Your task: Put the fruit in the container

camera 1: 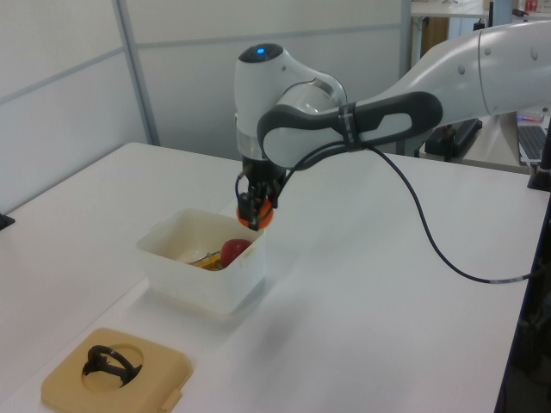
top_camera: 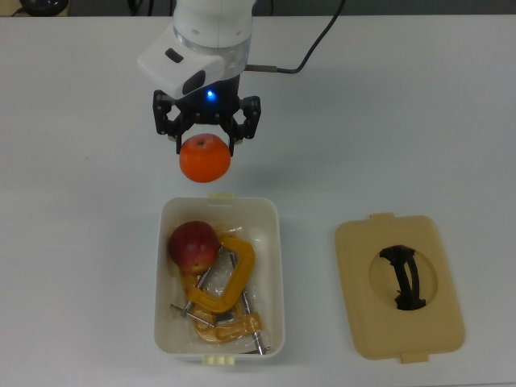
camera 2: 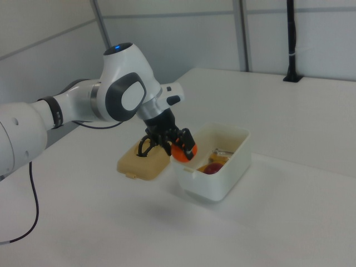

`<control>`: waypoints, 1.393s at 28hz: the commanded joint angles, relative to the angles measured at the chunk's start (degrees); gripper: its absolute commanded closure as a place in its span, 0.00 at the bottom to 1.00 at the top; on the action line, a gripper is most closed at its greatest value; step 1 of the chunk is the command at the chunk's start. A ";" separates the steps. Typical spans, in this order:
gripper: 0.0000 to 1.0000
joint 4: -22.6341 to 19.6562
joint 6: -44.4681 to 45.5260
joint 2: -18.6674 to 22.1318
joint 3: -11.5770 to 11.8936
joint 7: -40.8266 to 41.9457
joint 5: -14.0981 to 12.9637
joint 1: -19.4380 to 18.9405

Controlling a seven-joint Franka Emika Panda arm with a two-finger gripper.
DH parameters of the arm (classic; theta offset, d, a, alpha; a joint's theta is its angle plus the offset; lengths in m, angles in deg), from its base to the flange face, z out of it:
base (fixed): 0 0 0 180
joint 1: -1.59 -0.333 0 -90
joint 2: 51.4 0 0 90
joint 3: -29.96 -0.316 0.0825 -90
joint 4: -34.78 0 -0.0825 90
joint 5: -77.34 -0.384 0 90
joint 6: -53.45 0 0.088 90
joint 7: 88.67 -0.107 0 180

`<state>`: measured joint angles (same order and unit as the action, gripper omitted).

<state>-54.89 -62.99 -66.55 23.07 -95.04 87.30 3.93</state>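
Note:
My gripper (top_camera: 205,151) is shut on the orange (top_camera: 205,159), which hangs in the air just past the far short side of the white container (top_camera: 276,242). In the left view the orange (camera 1: 260,214) is above the container's (camera 1: 176,277) rim, held by the gripper (camera 1: 255,209). The right view shows the orange (camera 2: 184,150) in the gripper (camera 2: 179,146) beside the tub's (camera 2: 222,181) near edge. A dark red apple (top_camera: 193,246) lies inside the container, also seen as the apple (camera 1: 233,251) and the apple (camera 2: 211,168).
Yellow-orange metal clamps (top_camera: 218,297) lie in the tub next to the apple. A flat tan lid (top_camera: 399,284) with a black handle rests on the table at the top view's right of the tub. The arm's black cable (camera 1: 430,249) trails over the table.

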 commanded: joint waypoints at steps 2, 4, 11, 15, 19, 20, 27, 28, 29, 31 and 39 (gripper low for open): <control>0.65 2.74 -15.19 -5.75 0.30 -9.08 -0.04 -0.84; 0.57 2.74 -21.94 -8.21 0.30 -13.81 1.19 -0.84; 0.03 2.48 -27.70 -10.77 0.21 -21.93 7.26 -1.20; 0.00 2.04 -26.74 -9.81 0.21 -22.72 7.18 -1.28; 0.00 1.60 -20.33 -7.70 0.12 -22.46 6.73 -1.02; 0.00 1.60 -16.66 -6.48 -0.05 -22.37 6.56 -0.85; 0.00 1.42 4.44 -0.06 -0.23 -19.57 5.15 -0.76; 0.00 1.42 7.17 0.73 -0.32 -18.17 4.80 -0.76; 0.00 1.34 9.46 1.35 -0.32 -16.76 4.10 -0.76; 0.00 1.25 14.30 3.02 -0.23 -14.12 1.29 -0.76; 0.00 -8.93 17.83 14.95 0.30 -6.83 -3.53 -0.58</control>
<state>-54.43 -45.04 -60.96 22.60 -106.89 87.21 3.42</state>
